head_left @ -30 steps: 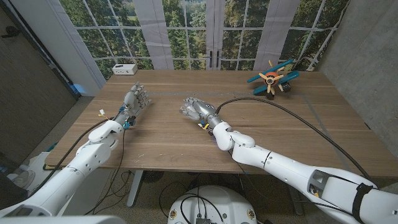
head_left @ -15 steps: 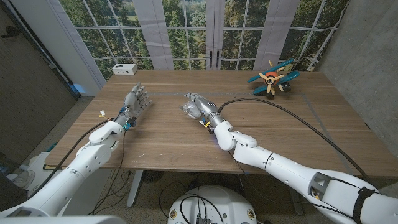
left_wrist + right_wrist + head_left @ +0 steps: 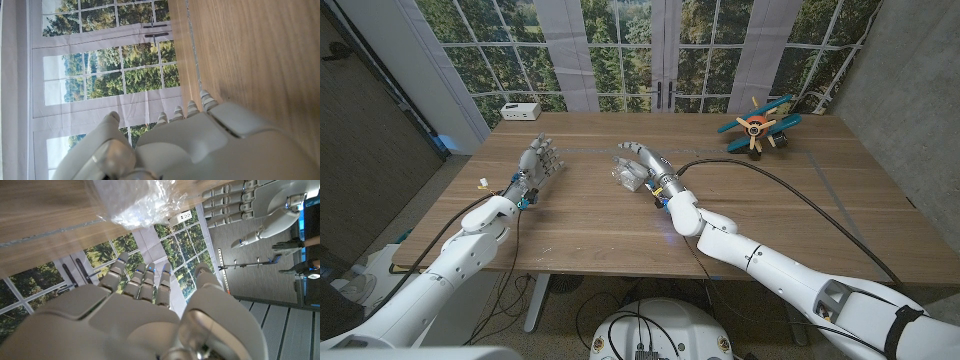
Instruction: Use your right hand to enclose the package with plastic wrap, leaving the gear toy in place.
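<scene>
Package (image 3: 625, 173) crumpled, axis unclear; right hand (image 3: 642, 162) above it, not touching

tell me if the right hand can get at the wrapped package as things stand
Probably yes. The right hand is already above the package, with only bare table around it. The toy plane sits far off toward the back corner.

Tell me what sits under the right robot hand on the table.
The right robot hand arches over a package in crinkled clear plastic wrap. The package's contents are blurred by the wrap.
</scene>
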